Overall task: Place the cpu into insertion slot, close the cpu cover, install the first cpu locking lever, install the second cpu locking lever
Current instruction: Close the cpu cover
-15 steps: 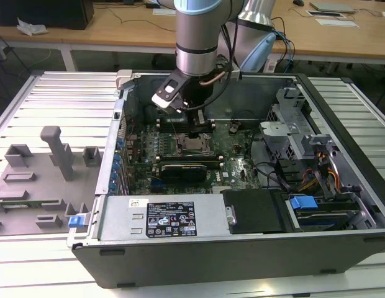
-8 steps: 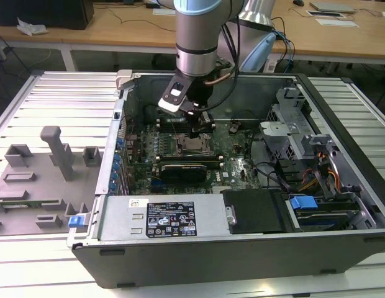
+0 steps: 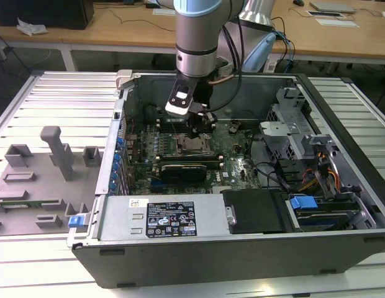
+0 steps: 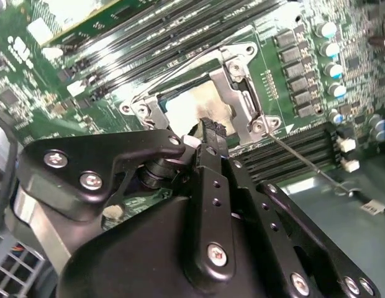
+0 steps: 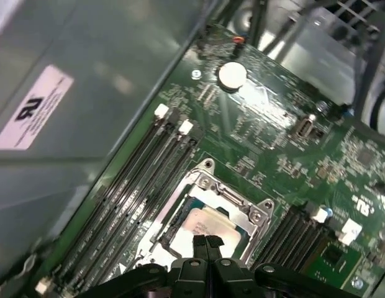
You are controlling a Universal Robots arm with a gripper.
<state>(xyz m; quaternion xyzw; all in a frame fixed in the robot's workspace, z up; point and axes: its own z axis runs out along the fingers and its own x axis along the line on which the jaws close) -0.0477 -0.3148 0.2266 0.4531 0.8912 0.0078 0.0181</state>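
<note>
Inside the open case (image 3: 254, 254): I am watching one arm reaching down over the single green motherboard (image 3: 236, 164); the case is lying on the slatted desk (image 3: 56, 93).
Tool (image 3: 199, 127): one, hovering just above the socket. Its two fingertips (image 5: 200, 242) are pressing together, clenched, and I am seeing nothing between them.
Cpu (image 5: 203, 220): one, sitting flat in the insertion slot (image 3: 194, 146), its silvery top showing just beneath the tool's tip.
Cpu cover (image 5: 245, 210): one, lying down around the chip and framing it on all sides.
Locking levers: I am counting two thin wire rods. One (image 4: 304, 162) is sticking out away from the socket across the black slots; the other (image 4: 180, 69) is running along the opposite side, and I cannot tell whether it is latched.
Memory slots (image 5: 136, 192): two banks, flanking the socket on either side.
Coin battery (image 5: 232, 74): one, sitting well apart from the socket.
Grey blocks (image 3: 56, 149): several, standing on the desk at the exterior view's left.
</note>
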